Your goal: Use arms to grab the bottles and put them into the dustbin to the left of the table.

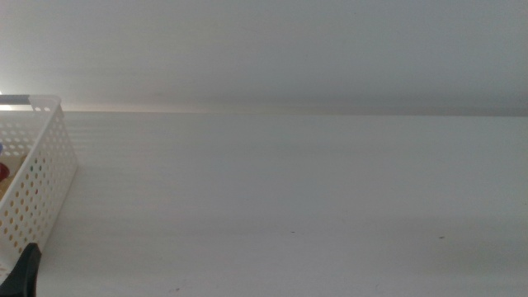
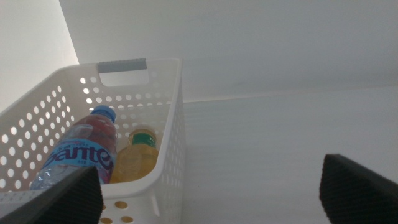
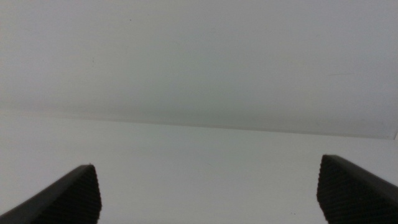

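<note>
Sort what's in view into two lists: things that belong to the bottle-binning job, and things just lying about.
Job:
dustbin
water bottle, in the dustbin
orange bottle, in the dustbin beside it
left gripper, open, next to the dustbin
right gripper, open, over bare table

Lying about:
nothing visible

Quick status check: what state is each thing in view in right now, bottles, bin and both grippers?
Water bottle: lying tilted inside the dustbin, blue cap on.
Orange juice bottle: in the dustbin beside the water bottle.
Dustbin: upright at the table's left.
Left gripper: open, holding nothing, beside the dustbin.
Right gripper: open, holding nothing, over the table.
</note>
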Robot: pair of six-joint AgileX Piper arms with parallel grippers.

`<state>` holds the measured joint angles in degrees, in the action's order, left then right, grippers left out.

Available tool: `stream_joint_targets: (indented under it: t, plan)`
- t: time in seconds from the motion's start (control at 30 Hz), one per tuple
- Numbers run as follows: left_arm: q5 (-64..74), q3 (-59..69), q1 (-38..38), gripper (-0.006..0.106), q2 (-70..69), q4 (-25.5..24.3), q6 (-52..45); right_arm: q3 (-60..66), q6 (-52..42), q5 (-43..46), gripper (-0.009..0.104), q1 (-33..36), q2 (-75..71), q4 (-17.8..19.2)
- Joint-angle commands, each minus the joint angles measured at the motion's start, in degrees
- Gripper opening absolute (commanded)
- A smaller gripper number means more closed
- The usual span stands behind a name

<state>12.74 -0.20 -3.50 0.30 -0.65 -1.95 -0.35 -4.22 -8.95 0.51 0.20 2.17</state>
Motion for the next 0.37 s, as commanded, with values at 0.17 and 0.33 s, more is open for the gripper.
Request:
stream_joint_targets:
  t: [0.17,0.33]
  plan:
    - [-0.7,2.3,-0.2,0.094,-2.4,-2.3,0.1,2.6,-0.1,0.7,0.093,-0.5,-2.3,0.0]
    - [-0.7,2.3,-0.2,0.094,-2.4,-2.3,0.1,2.6,-0.1,0.7,0.093,-0.5,-2.3,0.0]
